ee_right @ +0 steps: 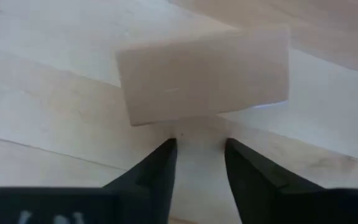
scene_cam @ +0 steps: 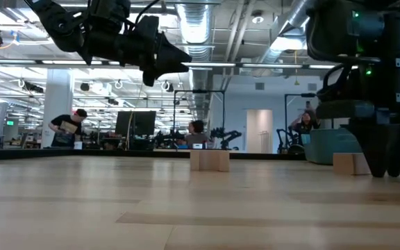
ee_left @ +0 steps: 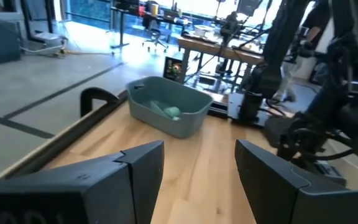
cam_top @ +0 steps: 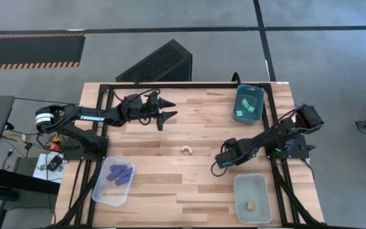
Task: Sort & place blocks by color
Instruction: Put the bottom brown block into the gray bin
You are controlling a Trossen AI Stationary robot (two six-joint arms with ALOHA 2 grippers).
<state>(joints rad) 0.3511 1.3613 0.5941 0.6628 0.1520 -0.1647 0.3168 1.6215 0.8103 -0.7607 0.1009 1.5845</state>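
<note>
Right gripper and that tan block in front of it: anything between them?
Nothing: in the right wrist view only bare table separates the open right gripper from the tan block; jaws not yet around it.

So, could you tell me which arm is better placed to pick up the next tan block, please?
The right arm, I think. Its pincer is down at the table, open, with a tan block just ahead of its tips. The left pincer hangs raised near the table's far edge, away from the tan arch.
</note>
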